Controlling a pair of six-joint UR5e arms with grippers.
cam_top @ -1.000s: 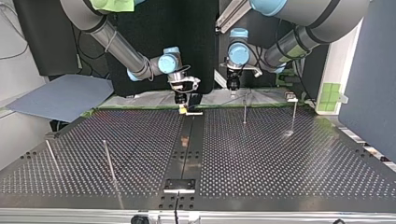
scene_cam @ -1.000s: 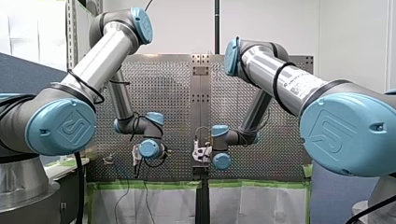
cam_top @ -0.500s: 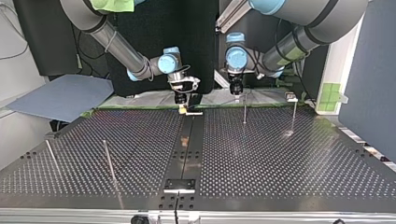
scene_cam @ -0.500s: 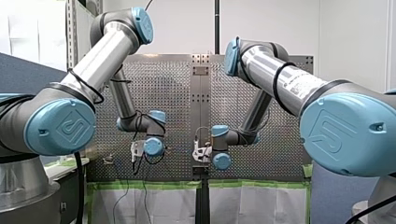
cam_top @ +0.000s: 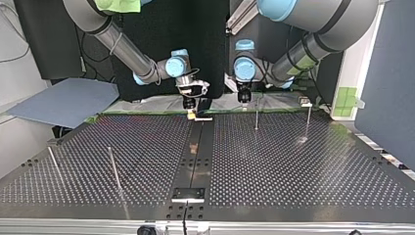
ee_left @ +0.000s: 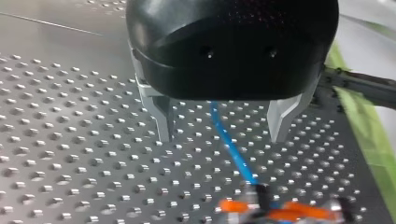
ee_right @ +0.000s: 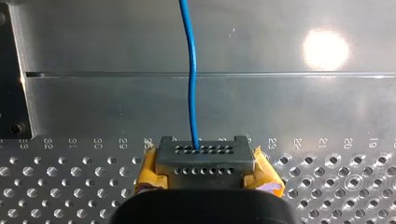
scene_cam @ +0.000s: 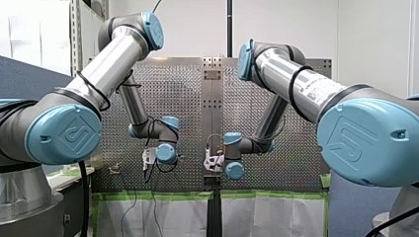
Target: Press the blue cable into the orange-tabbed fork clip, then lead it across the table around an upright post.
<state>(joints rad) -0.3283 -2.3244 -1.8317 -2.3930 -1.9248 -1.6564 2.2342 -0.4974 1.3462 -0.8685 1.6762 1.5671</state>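
My left gripper (ee_left: 222,137) has its metal fingers (ee_left: 163,119) spread wide and holds nothing. The blue cable (ee_left: 231,149) runs between them to the orange-tabbed fork clip (ee_left: 280,211) just ahead; whether it sits in the fork is too blurred to tell. My right gripper (ee_right: 205,173) has its yellow pads (ee_right: 148,173) clamped on a grey holed block (ee_right: 201,150), from which the cable leads away over a smooth strip (ee_right: 116,102).

I judge this the clip step, or its very end. Next, the left fingers should close on the cable near the clip, then lead it toward a post without tugging it out.

In the top view the perforated bench (cam_top: 293,166) carries two thin posts (cam_top: 114,169) at 8 o'clock from its middle and a far pair (cam_top: 256,116) at 2 o'clock. Green tape (cam_top: 147,113) lines the far edge — beyond it, a grey-blue panel (cam_top: 63,100) at 10 o'clock.
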